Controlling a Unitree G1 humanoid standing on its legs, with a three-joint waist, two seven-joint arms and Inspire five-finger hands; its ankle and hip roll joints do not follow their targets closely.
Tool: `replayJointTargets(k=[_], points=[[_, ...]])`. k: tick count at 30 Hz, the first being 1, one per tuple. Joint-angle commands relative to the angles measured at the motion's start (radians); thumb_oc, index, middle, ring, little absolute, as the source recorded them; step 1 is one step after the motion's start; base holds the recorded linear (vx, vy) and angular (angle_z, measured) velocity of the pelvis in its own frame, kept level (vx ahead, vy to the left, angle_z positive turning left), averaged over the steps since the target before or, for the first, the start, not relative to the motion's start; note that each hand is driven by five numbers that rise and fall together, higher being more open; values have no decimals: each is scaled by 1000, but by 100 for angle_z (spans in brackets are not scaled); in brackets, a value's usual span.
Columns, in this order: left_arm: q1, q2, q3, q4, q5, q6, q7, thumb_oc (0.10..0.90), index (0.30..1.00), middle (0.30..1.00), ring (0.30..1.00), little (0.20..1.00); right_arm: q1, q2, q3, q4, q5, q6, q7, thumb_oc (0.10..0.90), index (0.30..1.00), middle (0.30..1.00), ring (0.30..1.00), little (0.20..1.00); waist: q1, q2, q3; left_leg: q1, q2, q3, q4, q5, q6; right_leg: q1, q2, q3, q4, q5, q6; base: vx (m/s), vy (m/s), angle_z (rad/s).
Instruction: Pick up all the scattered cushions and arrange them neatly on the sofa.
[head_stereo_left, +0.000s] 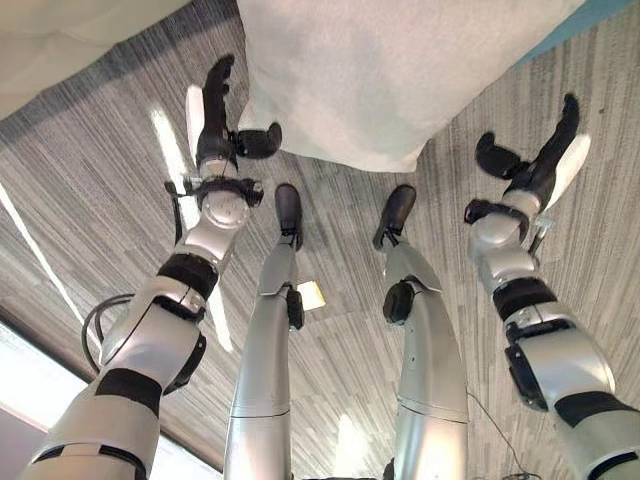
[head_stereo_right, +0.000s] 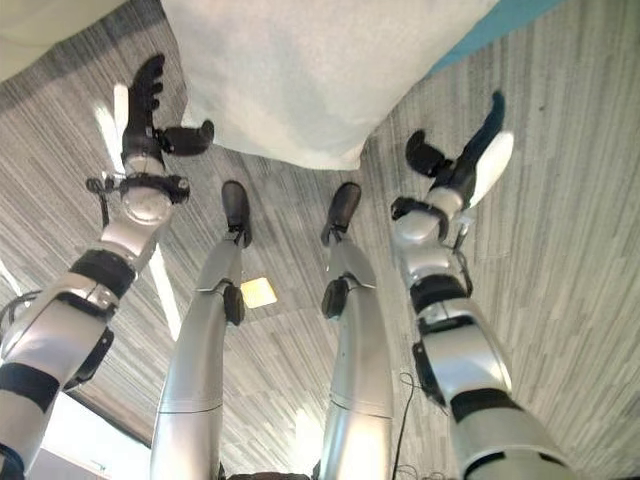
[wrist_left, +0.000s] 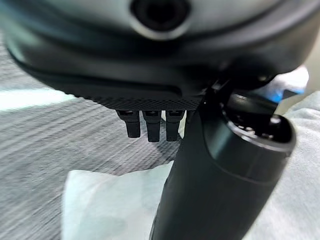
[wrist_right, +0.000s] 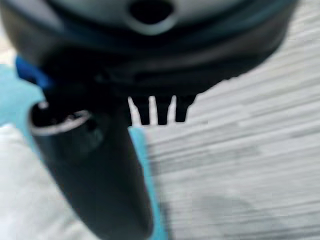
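Flanking white cushion: left hand and right hand, fingers straight, holding nothing.

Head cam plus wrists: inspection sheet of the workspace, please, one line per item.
Surface: grey striped carpet floor.
Job's things: large white cushion on the floor ahead, between both hands; a teal patch shows at its far right edge, unclear what it is.
Clutter: small pale square on the carpet.
Hands: left hand open, fingers straight, thumb at the cushion's left edge; right hand open, apart from the cushion.
Cables: thin dark cable on the carpet at lower right.
Surroundings: pale surface at far left, possibly the sofa.
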Motion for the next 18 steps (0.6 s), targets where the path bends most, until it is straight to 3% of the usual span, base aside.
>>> replayJointTargets(k=[1,12,18], points=[[28,17,55,8,30,-18,58,800,900,900,900,900,59,-80,49,-51,18,-48,-32,800,900,900,900,900,-21,69,-55,10,-29,-68,94,-150,4,70,25,43,-6,-61,109,0,0,0],[-34,20,58,-103,-50,-56,60,800,900,900,900,900,-51,-45,107,-221,6,-62,0,800,900,900,900,900,-18,55,-58,-13,-40,-91,81,-153,4,56,41,46,-23,-68,106,25,-13,1],[-25,-101,52,-247,-137,-119,18,800,900,900,900,900,-98,46,177,-290,-26,-67,59,800,900,900,900,900,-6,53,-60,-9,-45,-94,60,-146,1,58,51,41,-37,-65,105,-1,-12,0]])
